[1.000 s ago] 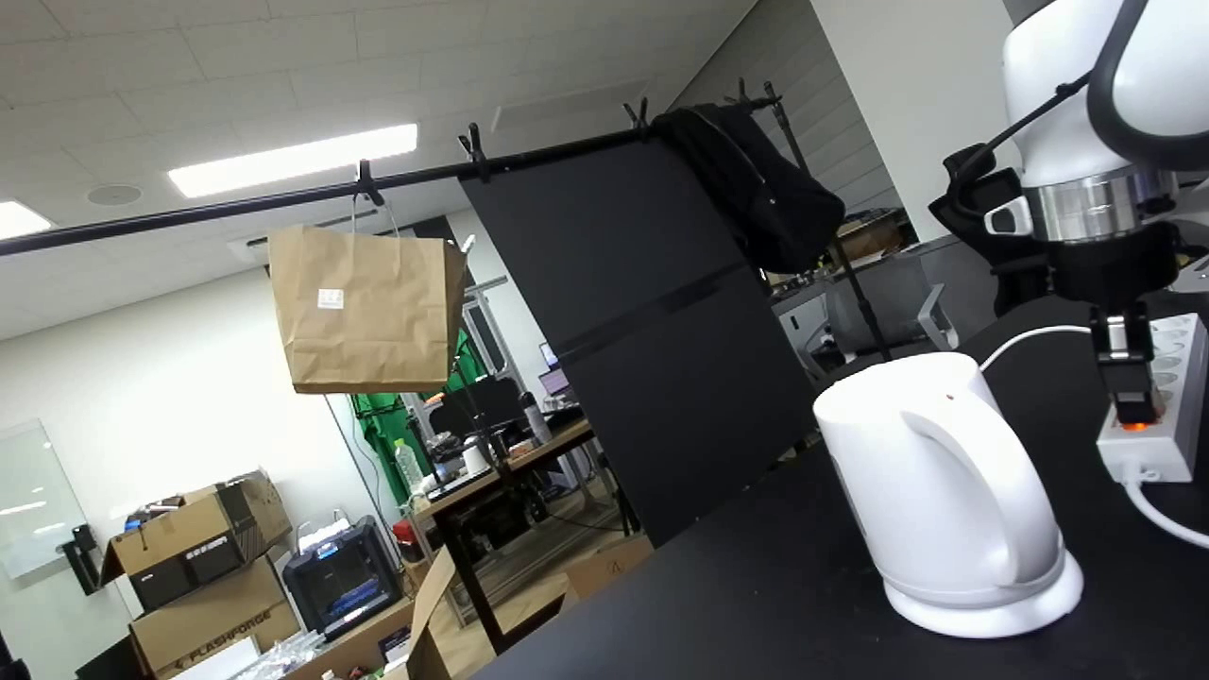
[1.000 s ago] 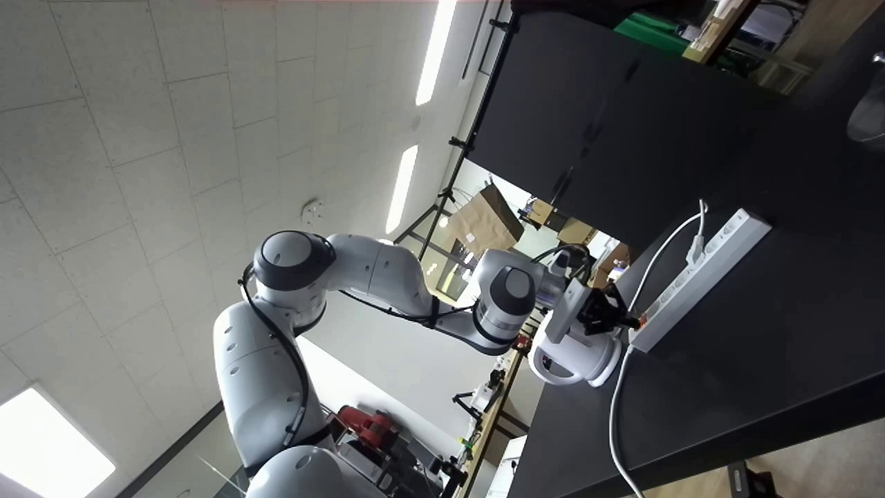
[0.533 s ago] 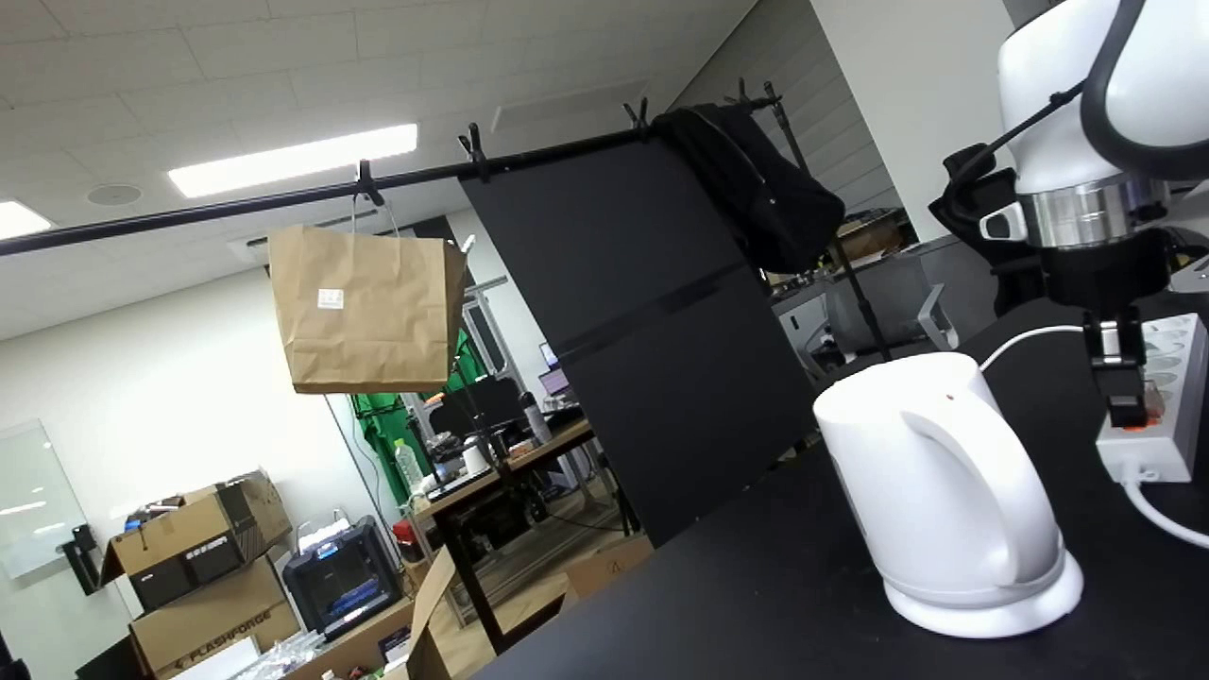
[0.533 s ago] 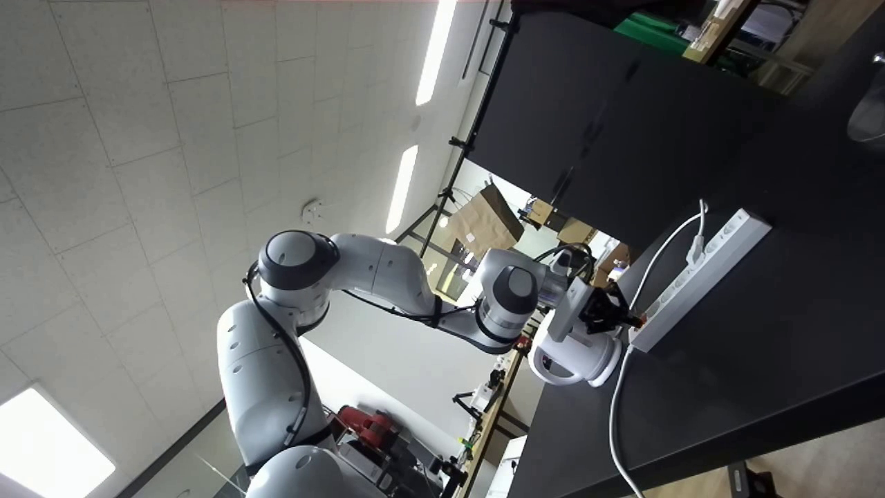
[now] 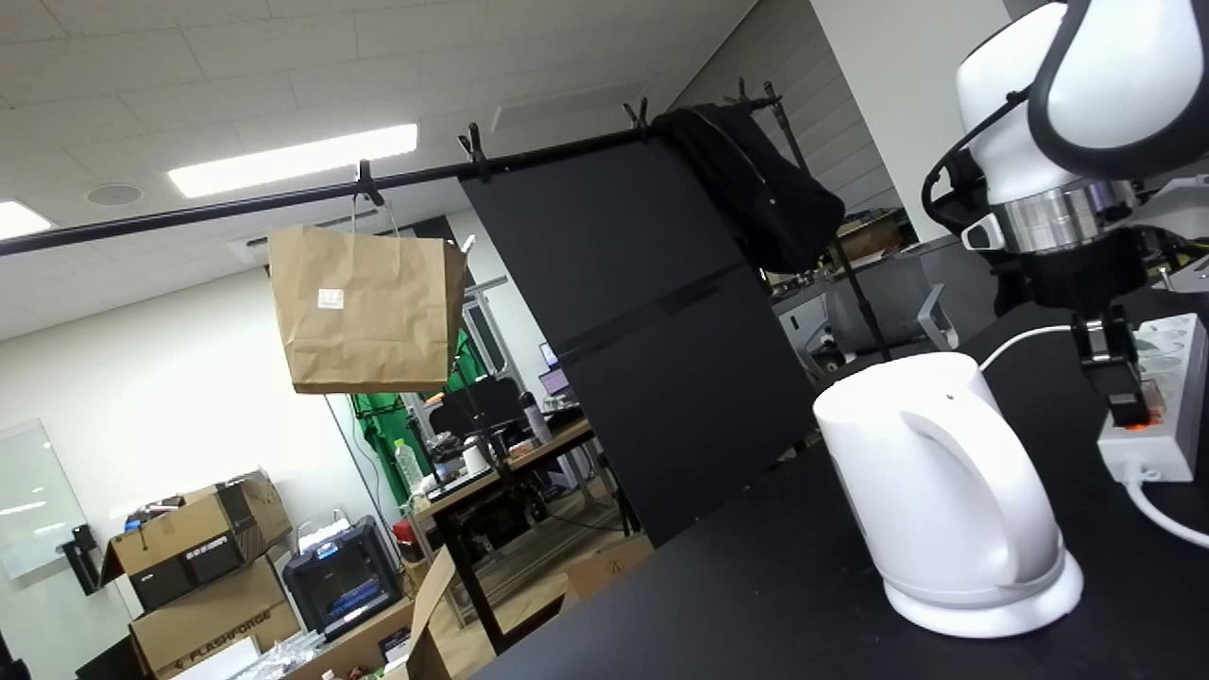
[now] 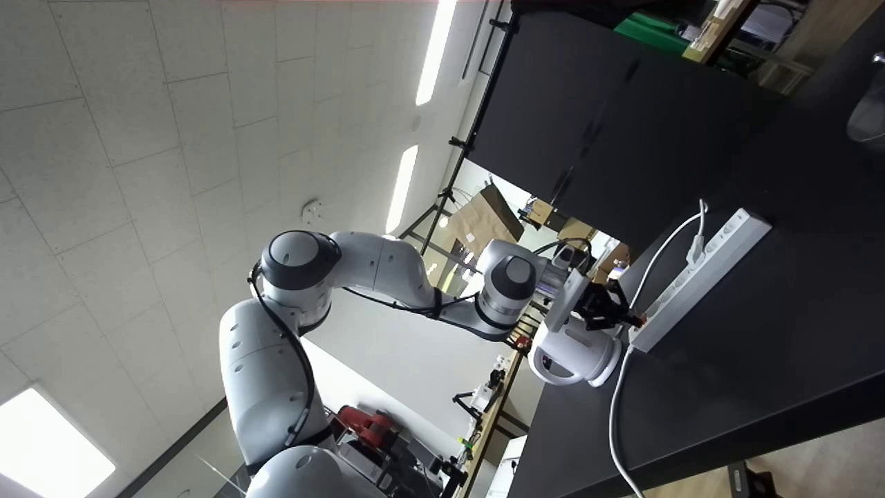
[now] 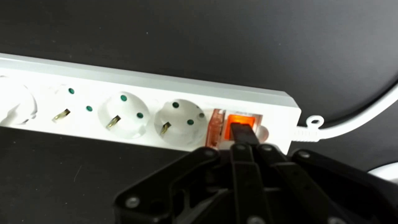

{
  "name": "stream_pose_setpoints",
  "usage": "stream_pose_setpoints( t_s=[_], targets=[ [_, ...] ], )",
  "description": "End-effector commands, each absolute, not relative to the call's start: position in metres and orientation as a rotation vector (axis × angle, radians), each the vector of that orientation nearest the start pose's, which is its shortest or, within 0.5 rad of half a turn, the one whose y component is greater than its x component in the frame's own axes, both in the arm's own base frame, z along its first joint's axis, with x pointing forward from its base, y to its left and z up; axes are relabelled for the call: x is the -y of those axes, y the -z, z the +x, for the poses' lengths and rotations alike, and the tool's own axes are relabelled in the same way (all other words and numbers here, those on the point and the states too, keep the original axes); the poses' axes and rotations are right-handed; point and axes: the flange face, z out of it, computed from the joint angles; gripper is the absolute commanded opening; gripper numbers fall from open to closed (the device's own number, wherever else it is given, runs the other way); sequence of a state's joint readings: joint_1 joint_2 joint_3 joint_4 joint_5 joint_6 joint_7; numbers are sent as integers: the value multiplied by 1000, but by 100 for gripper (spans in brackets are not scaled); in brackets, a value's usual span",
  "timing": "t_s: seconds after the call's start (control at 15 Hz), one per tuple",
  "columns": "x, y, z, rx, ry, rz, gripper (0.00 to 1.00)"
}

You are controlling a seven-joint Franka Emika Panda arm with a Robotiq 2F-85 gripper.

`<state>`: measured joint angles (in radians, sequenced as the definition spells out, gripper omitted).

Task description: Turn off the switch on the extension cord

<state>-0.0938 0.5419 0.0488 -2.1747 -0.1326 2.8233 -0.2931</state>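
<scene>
The white extension cord strip (image 7: 149, 85) lies on the black table; it shows in both exterior views (image 5: 1174, 401) (image 6: 698, 282). Its switch (image 7: 240, 119) is an orange rocker at the cable end and glows bright orange in the wrist view. An orange glint of the switch (image 5: 1138, 427) also shows in an exterior view. My gripper (image 7: 242, 126) is shut with nothing between its fingers. Its fingertips are over the switch and hide its near part; whether they press it I cannot tell. The gripper also shows in both exterior views (image 5: 1130, 416) (image 6: 635, 321), slightly tilted.
A clear reddish cover (image 7: 215, 128) stands open beside the switch. A white kettle (image 5: 945, 491) stands close to the strip and the hand. A white plug (image 6: 695, 250) sits in the strip's far part. A white cable (image 6: 617, 408) runs off the strip's switch end.
The wrist has tilted and shifted left in an exterior view, while the fingertips stay at the switch. The switch's orange glow there was bright, dimmer half a second ago, and shows more clearly again now.
</scene>
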Motion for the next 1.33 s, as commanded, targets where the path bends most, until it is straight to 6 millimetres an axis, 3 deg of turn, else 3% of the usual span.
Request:
stream_pose_setpoints(
  t_s=[0.0,0.6,1.27],
  targets=[
    [23,-148,590,550,53,-3114,0],
    [22,-147,611,567,-16,-3095,0],
    [17,-145,586,592,138,-3101,0]
  ],
)
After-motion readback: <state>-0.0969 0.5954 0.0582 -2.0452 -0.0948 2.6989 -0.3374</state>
